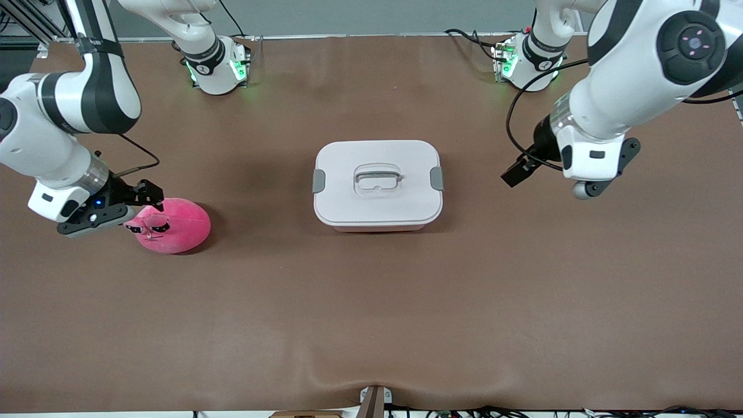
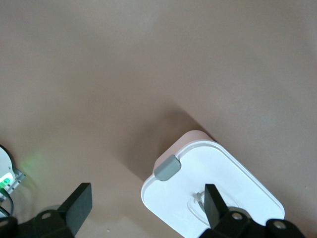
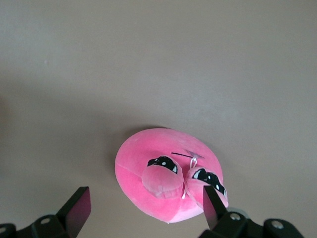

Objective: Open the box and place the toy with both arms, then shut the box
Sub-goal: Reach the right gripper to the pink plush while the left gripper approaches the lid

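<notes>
Front view: brown table (image 1: 371, 319) bears lidded box (image 1: 377, 186) and toy (image 1: 174, 226); both arms' fingers spread, empty.

The toy (image 1: 174, 226) lies toward the right arm's end (nearer the camera) from the box (image 1: 377, 184).

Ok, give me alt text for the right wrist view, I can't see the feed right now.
A hot-pink plush toy with two sleepy black-lidded eyes lies on the brown table, seen from above. The right end effector hangs open over it, one black finger clear of the toy, the other at its edge by one eye.
</notes>
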`<state>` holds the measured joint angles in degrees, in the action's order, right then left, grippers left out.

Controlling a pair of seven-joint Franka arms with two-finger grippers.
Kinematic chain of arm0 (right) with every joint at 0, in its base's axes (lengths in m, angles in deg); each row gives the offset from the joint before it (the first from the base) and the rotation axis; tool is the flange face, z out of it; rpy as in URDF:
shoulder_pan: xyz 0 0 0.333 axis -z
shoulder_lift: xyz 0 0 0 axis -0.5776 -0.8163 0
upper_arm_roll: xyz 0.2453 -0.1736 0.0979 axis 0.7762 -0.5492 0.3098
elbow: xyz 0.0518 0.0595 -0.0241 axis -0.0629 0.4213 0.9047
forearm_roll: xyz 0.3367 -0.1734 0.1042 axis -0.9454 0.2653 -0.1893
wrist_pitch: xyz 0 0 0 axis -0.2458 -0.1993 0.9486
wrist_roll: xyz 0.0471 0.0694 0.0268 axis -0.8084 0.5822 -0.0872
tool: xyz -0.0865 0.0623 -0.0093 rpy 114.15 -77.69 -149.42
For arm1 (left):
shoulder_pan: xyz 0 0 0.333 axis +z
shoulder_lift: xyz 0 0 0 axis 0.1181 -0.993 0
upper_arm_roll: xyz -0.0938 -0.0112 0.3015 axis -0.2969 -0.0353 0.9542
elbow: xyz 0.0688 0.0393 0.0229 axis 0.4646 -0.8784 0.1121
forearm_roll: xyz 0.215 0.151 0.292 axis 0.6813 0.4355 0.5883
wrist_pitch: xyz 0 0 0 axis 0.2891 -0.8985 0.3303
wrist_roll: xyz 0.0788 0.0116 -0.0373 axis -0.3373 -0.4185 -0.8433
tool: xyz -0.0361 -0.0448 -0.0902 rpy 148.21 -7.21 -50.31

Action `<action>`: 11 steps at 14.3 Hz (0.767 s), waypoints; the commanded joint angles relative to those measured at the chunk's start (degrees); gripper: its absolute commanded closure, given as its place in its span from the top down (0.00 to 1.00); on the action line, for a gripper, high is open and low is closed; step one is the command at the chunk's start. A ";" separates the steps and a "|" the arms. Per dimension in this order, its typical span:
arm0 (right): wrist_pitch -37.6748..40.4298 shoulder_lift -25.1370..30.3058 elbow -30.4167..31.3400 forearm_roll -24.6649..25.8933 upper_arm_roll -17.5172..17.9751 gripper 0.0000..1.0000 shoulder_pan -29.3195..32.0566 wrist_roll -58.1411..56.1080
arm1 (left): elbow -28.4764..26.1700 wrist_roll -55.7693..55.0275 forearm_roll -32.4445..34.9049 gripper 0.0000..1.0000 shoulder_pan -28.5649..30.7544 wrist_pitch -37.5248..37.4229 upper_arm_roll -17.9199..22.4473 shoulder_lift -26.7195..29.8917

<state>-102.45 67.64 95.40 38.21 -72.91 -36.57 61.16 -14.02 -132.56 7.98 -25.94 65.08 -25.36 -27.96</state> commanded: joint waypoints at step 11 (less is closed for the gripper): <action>-2.66 -7.37 1.41 0.95 -0.23 1.00 0.41 -3.70 | 1.12 -26.61 1.39 1.00 -9.40 4.57 0.27 -4.64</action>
<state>-104.83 60.83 96.57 38.21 -73.26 -36.51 57.96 -14.02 -155.46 8.14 -33.75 68.94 -25.37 -31.46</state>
